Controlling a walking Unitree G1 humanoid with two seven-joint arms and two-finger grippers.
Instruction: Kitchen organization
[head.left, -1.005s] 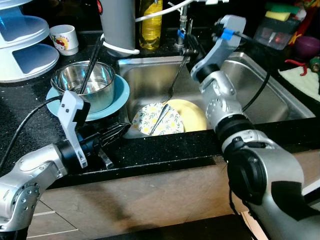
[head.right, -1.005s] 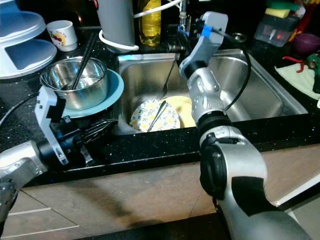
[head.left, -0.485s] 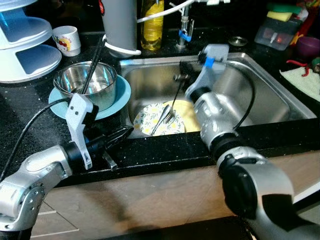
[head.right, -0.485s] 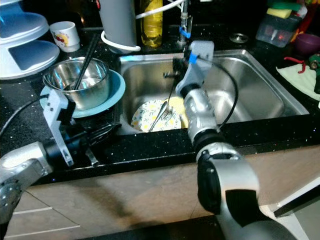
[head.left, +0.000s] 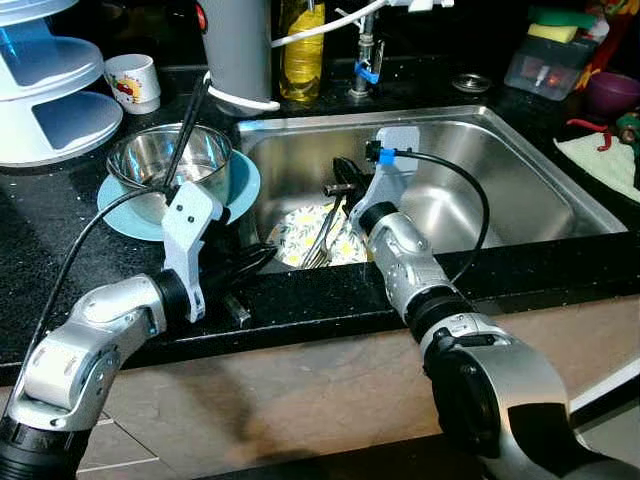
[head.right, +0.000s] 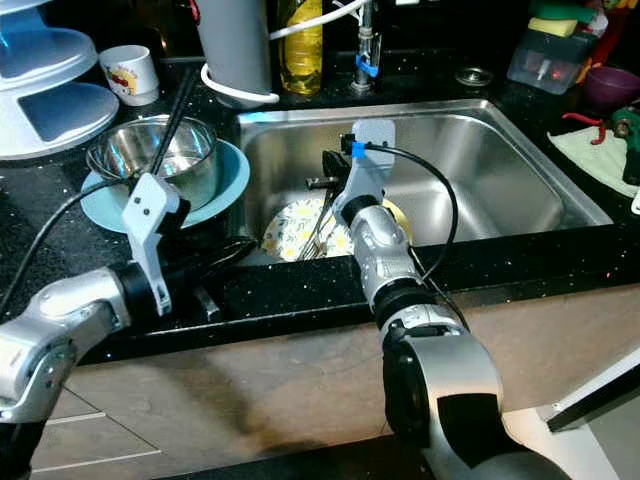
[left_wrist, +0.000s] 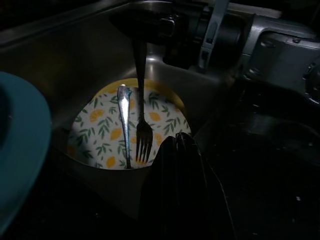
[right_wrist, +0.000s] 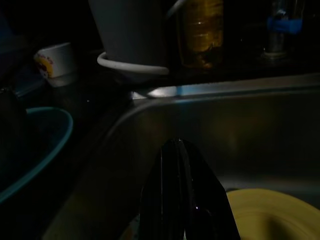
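Right gripper (head.left: 340, 180) dropped into steel sink (head.left: 500, 170), clenched on fork (left_wrist: 143, 135) over leafy-patterned plate (left_wrist: 100, 135). Left gripper (head.left: 262, 260) clenched above black speckled bench (head.left: 60, 215).

My head views are sharp and well lit from above, with no motion blur. Glare runs along the steel sink (head.left: 500, 150) walls and flares inside the metal bowl (head.left: 170, 160); the black counter (head.left: 60, 210) soaks up light and only shows speckle. Saturated colours bloom on the shelf rack (head.left: 50, 90) at the upper corner. Both wrist views are very dark and grainy. In my left wrist view a bright streak catches the utensil beside the fork (left_wrist: 144, 135) and the patterned plate (left_wrist: 100, 130); the near fingers are a soft black mass. My right wrist view has a thin glint on the sink rim.
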